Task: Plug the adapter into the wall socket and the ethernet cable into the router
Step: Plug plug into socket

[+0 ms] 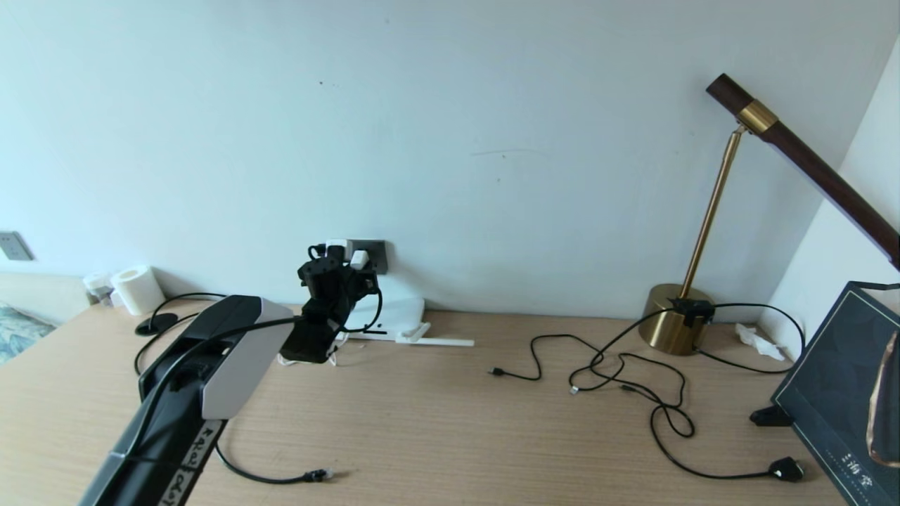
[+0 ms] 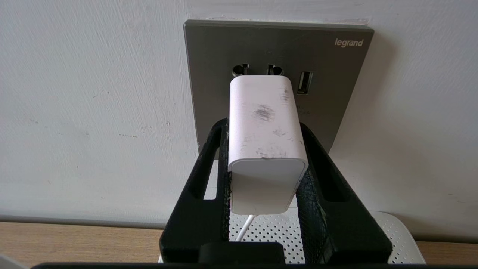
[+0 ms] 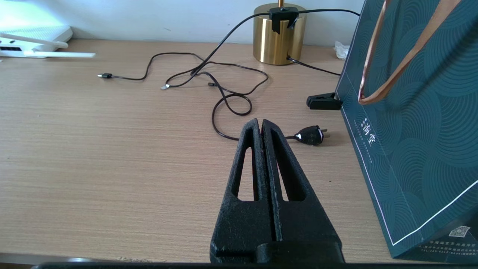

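Note:
My left gripper (image 2: 263, 126) is shut on the white adapter (image 2: 265, 142), one finger on each side. The adapter's far end meets the dark grey wall socket (image 2: 209, 74) just below its upper two-pin holes; its prongs are hidden. The thin white cord hangs down from its near end. In the head view the left gripper (image 1: 330, 274) reaches to the wall socket (image 1: 380, 256) above the white router (image 1: 401, 313). The ethernet cable (image 1: 267, 480) lies loose on the desk near the front edge, with its clear connector tip (image 1: 318, 476) free. My right gripper (image 3: 260, 121) hovers shut and empty over the desk.
A brass lamp (image 1: 675, 327) stands at the back right, with thin black cords trailing from it to a chunky black plug (image 1: 786, 469). A dark green paper bag (image 1: 837, 393) stands at the right edge. A paper roll (image 1: 137, 288) and a paler wall plate (image 1: 13, 246) are far left.

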